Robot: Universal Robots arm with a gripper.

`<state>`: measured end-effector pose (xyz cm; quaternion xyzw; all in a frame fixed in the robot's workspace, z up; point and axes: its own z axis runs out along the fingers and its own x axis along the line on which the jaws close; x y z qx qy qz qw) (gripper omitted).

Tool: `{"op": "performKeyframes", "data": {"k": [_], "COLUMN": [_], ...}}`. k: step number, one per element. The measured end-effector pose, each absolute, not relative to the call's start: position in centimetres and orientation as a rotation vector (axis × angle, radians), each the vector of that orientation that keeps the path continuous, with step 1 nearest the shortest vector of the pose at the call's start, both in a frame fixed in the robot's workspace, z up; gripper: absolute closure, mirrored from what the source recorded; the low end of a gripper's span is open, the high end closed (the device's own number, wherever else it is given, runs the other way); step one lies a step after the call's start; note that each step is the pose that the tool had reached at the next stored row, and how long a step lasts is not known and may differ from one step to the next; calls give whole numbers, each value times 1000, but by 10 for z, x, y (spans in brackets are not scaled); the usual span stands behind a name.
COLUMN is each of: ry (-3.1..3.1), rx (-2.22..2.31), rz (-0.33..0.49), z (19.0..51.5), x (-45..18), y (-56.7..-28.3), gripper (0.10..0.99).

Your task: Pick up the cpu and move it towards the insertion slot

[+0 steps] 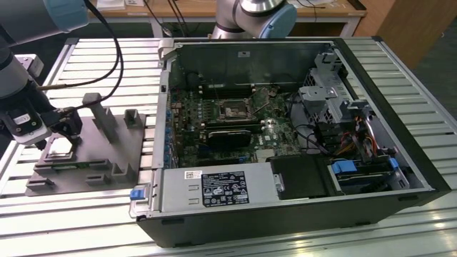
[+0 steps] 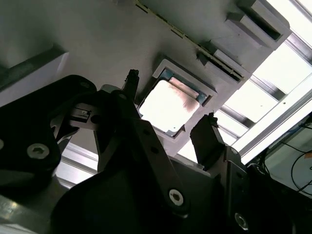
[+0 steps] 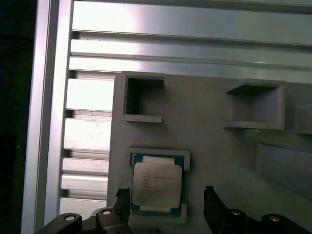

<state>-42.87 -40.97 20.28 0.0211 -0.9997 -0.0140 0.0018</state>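
The cpu [image 3: 157,183], a flat square chip with a silvery top, lies in a shallow framed recess of the grey fixture block [image 3: 204,146]. In both wrist views my gripper [image 3: 166,201] is open just above it, one dark fingertip on each side of the chip [image 2: 168,105], and the fingertips [image 2: 207,134] look clear of it. In the exterior view the gripper [image 1: 59,142] hangs over the fixture's near-left part, where the cpu [image 1: 60,151] shows pale. The insertion slot [image 1: 234,108], a square socket with a metal frame, sits on the motherboard inside the open computer case.
The open computer case [image 1: 400,134] lies on the slatted aluminium table [image 1: 107,64], on the exterior view's right of the fixture. Upright posts [image 1: 96,115] rise from the fixture beside the gripper. A long black card [image 1: 230,138] sits below the socket. A second arm [image 1: 257,16] stands behind the case.
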Motion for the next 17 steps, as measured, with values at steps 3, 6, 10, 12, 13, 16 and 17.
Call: {"op": "performKeyframes", "data": {"k": [3,6,10,12,13,16,17], "ry": [-3137,-3137,-3137,-3137,-3137,-3137,-3137], "rx": [66,66,66,66,66,66,66], "rz": [-44,-44,-44,-44,-44,-44,-44], "z": [201,200,199,198,197,195,194], "x": [-429,-429,-432,-434,-435,-436,-436], "y": [-410,-410,-410,-410,-410,-409,-409], "gripper": [380,380,380,380,380,380,380]}}
